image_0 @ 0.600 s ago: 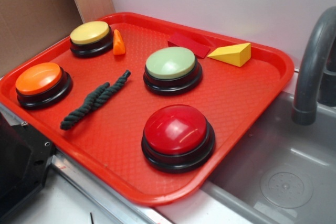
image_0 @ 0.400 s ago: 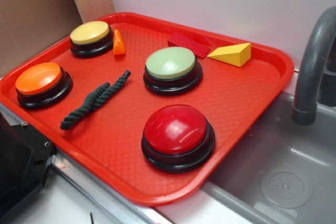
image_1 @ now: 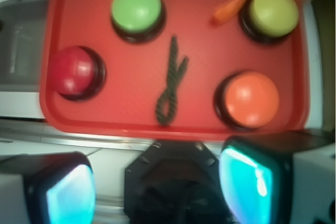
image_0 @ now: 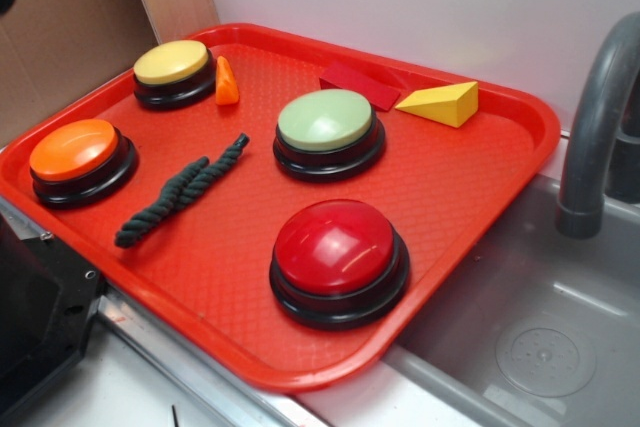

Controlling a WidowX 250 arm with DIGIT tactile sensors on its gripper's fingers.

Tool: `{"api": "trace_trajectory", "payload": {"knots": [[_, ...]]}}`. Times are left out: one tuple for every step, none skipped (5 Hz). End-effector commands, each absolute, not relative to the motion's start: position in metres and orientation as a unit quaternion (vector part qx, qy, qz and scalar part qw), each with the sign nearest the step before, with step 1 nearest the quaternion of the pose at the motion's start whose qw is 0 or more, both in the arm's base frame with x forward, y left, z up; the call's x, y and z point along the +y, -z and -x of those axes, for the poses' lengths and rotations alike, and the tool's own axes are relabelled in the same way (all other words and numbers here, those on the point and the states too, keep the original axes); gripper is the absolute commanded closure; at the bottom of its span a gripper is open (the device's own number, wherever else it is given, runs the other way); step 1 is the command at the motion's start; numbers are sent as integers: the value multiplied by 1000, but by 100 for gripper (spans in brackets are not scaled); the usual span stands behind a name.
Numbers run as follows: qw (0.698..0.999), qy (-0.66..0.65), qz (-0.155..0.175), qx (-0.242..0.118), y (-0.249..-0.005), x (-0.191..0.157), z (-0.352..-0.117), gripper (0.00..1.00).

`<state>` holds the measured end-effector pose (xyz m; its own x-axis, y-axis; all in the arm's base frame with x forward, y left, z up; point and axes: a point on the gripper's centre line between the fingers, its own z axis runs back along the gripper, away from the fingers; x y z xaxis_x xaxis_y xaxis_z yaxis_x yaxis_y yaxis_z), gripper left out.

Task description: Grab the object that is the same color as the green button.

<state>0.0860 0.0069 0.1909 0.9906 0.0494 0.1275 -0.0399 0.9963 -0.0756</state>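
The rope point(image_0: 185, 190) lies flat on the red tray point(image_0: 480, 177), just left of the green button point(image_0: 326, 123) and apart from it, with the orange button point(image_0: 76, 152) on its far side. It is dark green, folded double, its loop end toward the tray's near edge and its two loose ends toward the button, so it is the match in colour for that pale dome. Nothing touches it, and bare tray surrounds it on both flanks.

The claw point(image_1: 157, 192) hangs high above the tray's near edge, outside the tray, its two fingers spread wide with empty space between them. It holds nothing. From the wrist view the rope runs almost straight away from the claw and sits nearly centred between the fingers point(image_1: 252, 179), which probably suits a straight descent with the fingers closing across the strand's thin width.
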Motion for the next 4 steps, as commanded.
{"api": "trace_trajectory", "payload": {"knots": [[1000,1,-20,-3,-118,-17,-124,0],[997,43,-57,15,-107,-21,-146,0],[996,57,-64,16,-106,-29,-150,0],[996,57,-64,16,-106,-29,-150,0]]}}
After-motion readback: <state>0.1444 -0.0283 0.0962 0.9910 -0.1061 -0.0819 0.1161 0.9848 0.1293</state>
